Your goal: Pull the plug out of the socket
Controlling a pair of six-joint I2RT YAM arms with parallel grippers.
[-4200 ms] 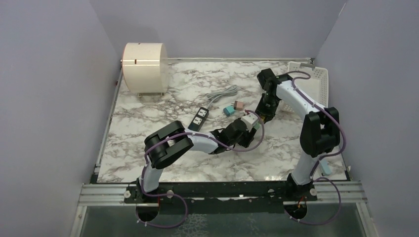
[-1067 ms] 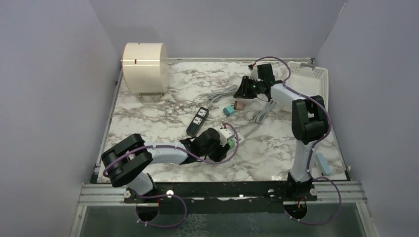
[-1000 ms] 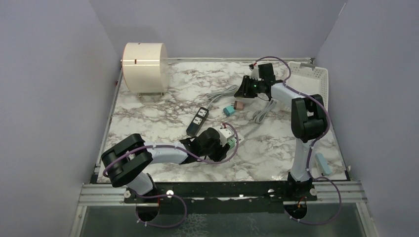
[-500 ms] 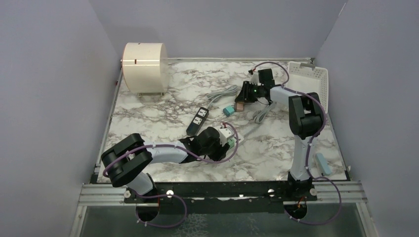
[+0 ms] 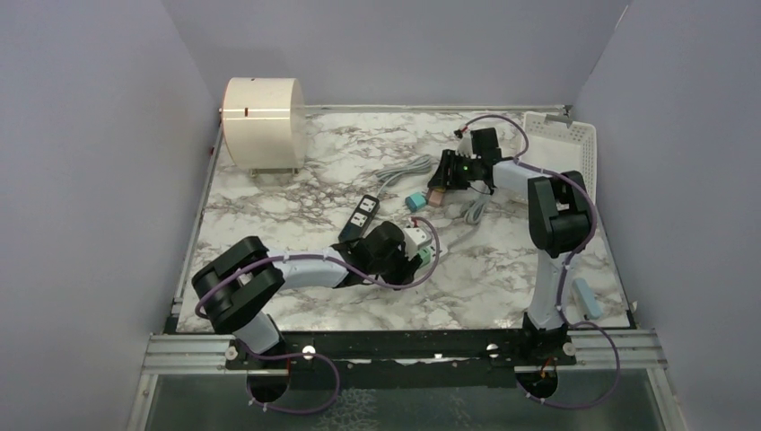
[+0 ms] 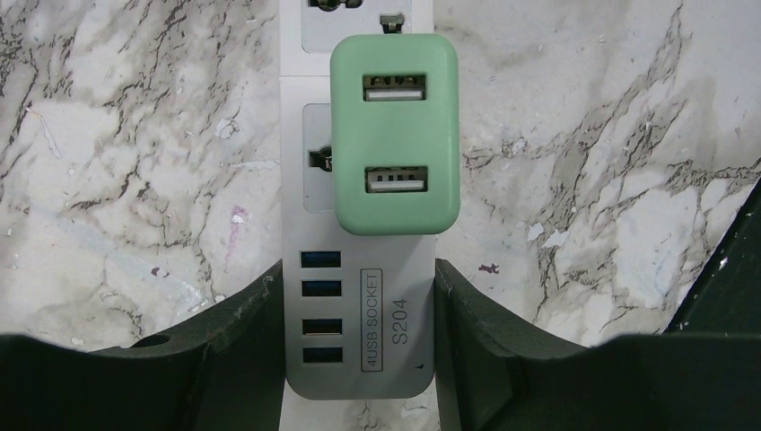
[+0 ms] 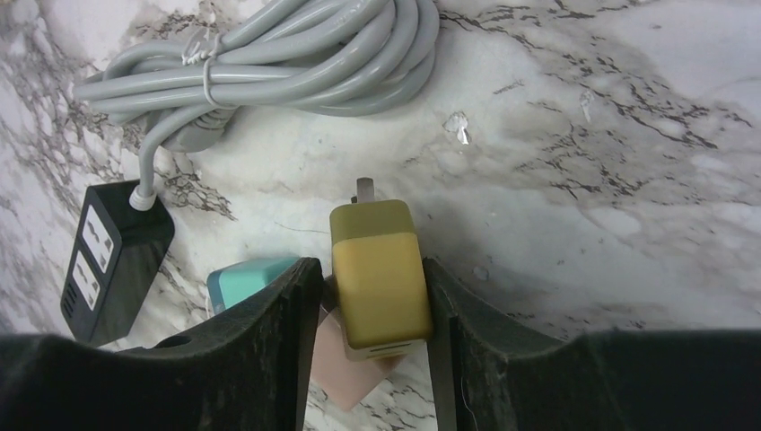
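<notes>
A white power strip lies on the marble table with a green USB plug seated in its socket. My left gripper is shut on the strip's USB end, one finger on each side; from above it is at mid-table. My right gripper is opening around a yellow plug, prongs pointing away, low over the table at the back. The yellow plug rests partly over a pink plug.
A teal plug lies left of the right fingers. A black power strip with a coiled grey cable lies beyond. A cream cylinder stands back left, a white basket back right.
My right gripper, first at the white strip, moved to the back and came down beside the pink and teal plugs with the yellow plug. My left gripper shifted the white strip slightly.
</notes>
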